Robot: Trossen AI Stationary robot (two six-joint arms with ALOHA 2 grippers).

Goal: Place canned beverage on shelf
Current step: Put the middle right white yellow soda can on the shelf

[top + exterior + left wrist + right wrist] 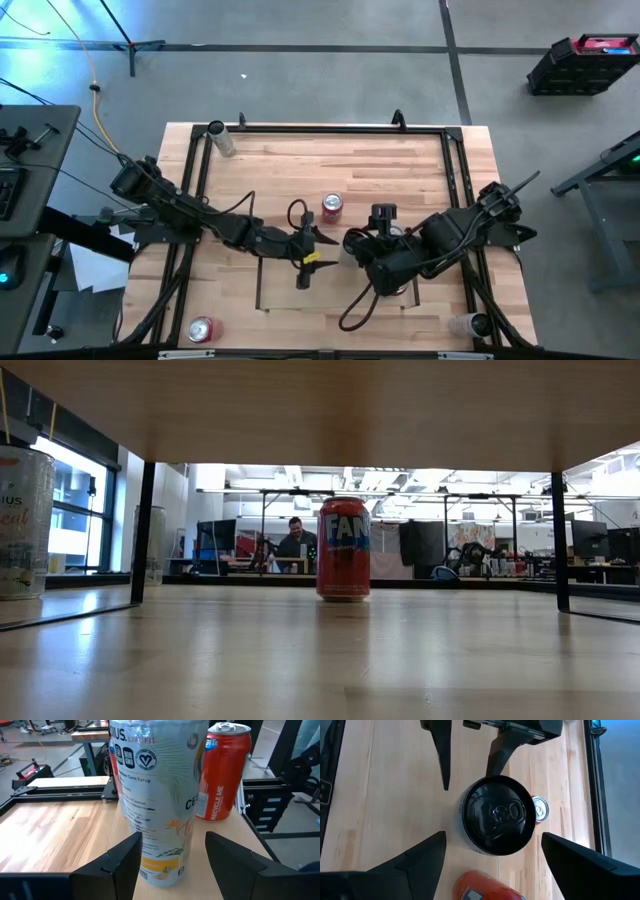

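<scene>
Can (pixel 160 795), tall and pale with printed sides, stands upright on the shelf (pixel 285 290), and a red can (pixel 222 770) stands just behind it on the desk (pixel 400 160). The left tool (pixel 171 840) sits low at its base, jaws apart and just short of it without a visible squeeze. The right tool (pixel 493 835) hangs above its dark lid, jaws spread wide and clear of it. A thin metal wall likely dents under hard pinching, and the printed skin looks slick. Being tall, it could tip easily, so the mid-body, with flat pads on opposite sides, seems the safest hold.
</scene>
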